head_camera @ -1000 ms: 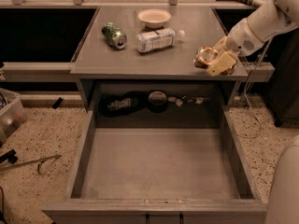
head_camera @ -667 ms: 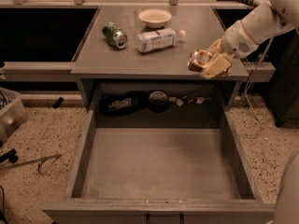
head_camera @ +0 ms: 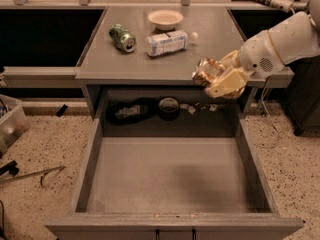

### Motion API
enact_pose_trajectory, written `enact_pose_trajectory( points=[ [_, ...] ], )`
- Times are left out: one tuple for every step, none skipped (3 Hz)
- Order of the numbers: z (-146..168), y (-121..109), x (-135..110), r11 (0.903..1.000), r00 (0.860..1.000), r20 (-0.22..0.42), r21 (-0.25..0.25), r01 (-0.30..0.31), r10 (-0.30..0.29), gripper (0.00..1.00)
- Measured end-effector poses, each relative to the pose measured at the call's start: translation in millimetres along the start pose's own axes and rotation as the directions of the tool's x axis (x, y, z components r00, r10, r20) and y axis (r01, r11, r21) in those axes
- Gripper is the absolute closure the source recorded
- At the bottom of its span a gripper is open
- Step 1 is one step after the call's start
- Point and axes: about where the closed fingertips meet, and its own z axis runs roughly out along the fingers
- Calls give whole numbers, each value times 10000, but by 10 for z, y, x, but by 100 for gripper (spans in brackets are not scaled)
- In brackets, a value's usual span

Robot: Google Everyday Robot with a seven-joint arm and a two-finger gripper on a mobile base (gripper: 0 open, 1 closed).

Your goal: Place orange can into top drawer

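The orange can (head_camera: 206, 70) is a shiny golden-orange can held in my gripper (head_camera: 216, 78), whose pale yellow fingers are shut around it. It hangs tilted just over the front right edge of the grey table top (head_camera: 125, 64), above the back right part of the top drawer (head_camera: 170, 174). The drawer is pulled fully open toward the camera, with a flat grey bottom and low side walls. My white arm (head_camera: 280, 44) comes in from the right.
On the table top lie a green can (head_camera: 123, 37) on its side, a white-and-blue labelled bottle (head_camera: 168, 42) and a pale bowl (head_camera: 165, 18). Dark items (head_camera: 150, 109) sit in the recess behind the drawer. A clear bin (head_camera: 10, 124) stands on the speckled floor at left.
My gripper with the orange can has moved left and forward, from over the table's right edge to the front edge above the open drawer.
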Motion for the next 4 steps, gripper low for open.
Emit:
enact_pose_trajectory(
  points=[
    [277,317,5,9991,9993,214,288,-320,314,100],
    [1112,601,228,9975,9986,29,-459,-529,531,100],
    [1856,846,476,9806,9963,-85,-1761,-857,855,100],
    [1907,875,502,9797,9959,-48,-1797,-893,899,100]
  ],
)
